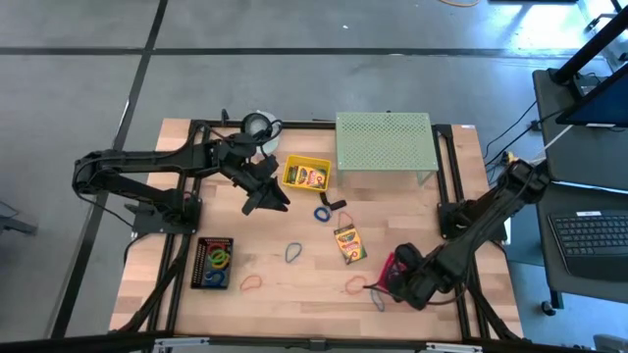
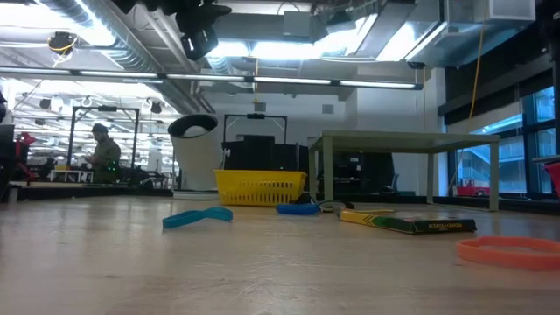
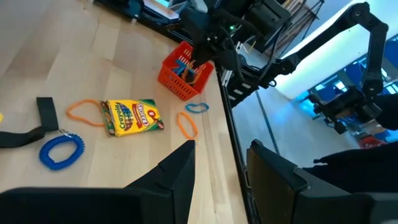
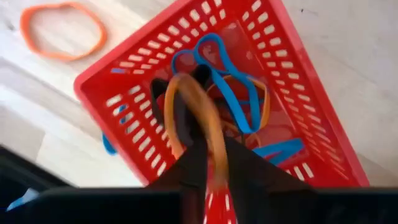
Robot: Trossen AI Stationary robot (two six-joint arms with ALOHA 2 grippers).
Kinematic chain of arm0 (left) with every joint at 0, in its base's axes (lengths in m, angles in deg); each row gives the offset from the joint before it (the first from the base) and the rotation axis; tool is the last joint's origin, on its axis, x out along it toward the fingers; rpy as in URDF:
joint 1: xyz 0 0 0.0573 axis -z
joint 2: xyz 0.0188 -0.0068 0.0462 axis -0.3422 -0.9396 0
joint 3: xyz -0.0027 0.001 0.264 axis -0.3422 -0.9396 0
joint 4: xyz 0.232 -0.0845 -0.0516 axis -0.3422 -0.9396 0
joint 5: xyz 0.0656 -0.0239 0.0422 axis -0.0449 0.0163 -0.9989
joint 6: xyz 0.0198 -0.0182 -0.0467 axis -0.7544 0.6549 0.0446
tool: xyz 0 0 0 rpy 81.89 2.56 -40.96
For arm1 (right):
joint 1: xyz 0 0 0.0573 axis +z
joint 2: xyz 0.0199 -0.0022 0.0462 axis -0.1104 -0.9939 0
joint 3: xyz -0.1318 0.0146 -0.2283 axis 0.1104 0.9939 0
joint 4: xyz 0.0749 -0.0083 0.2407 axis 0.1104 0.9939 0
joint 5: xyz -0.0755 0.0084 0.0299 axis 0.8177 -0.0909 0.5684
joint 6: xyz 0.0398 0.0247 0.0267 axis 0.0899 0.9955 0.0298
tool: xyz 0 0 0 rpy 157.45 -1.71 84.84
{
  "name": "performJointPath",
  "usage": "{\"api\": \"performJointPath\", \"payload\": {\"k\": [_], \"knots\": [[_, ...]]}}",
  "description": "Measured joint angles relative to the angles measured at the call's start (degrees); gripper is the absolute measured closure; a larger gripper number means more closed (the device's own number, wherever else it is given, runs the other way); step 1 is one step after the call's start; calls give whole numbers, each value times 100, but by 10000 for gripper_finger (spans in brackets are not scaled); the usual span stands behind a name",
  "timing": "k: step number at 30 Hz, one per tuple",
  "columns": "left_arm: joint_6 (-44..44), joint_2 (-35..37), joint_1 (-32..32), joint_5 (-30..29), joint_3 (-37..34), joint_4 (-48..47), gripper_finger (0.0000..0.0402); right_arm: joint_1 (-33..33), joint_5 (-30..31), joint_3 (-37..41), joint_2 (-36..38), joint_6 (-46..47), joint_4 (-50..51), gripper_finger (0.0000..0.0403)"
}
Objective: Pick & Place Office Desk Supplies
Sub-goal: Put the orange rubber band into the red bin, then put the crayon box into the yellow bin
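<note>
My right gripper (image 1: 400,276) points down into a small red basket (image 4: 292,81) at the table's near right. It is nearly shut on an orange rubber band (image 4: 198,106). Blue and orange bands (image 4: 239,93) lie in the basket. My left gripper (image 3: 221,168) hovers open with nothing between its fingers, near the yellow basket (image 1: 306,175), which holds a crayon box. A second crayon box (image 1: 348,243) lies flat on the table. Near it are a blue coiled band (image 1: 322,213) and a black clip (image 1: 339,203). Loose bands (image 1: 292,253) (image 1: 250,281) (image 1: 355,285) lie along the near side. My right gripper has a stretch of the orange band's loop (image 4: 214,152) pinched between its two fingers. The fingers come from above, pointing down into the red basket. The loop arches up past the fingertips, over the bands in the basket. Whether it touches the basket's floor I cannot tell.
A pale green perforated stand (image 1: 383,142) stands at the far right and a white roll (image 1: 258,126) at the far edge. A black tray (image 1: 213,263) with bands sits near left. One orange band (image 4: 62,31) and one blue band (image 1: 378,299) lie beside the red basket.
</note>
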Motion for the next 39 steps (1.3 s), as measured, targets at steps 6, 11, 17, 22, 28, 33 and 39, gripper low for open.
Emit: {"api": "performJointPath", "payload": {"k": [6,11,17,22,28,33,39], "knots": [[-34,0,0,1,0,-14,263,-4,-220,0,210,31,101,258],[-82,0,0,7,0,-35,263,-4,-317,0,278,181,317,212],[-84,0,0,21,0,-117,263,-4,-163,-234,323,83,602,219],[-90,0,0,55,0,-457,263,-45,496,-916,474,-498,1121,247],[-203,0,0,52,0,-585,263,-945,585,-1272,463,-3251,1050,278],[-240,0,0,46,0,-588,263,-2285,486,-1270,315,-5769,584,297],[-256,0,0,54,0,-628,263,-3776,-612,-1270,-46,-8077,-393,313]]}}
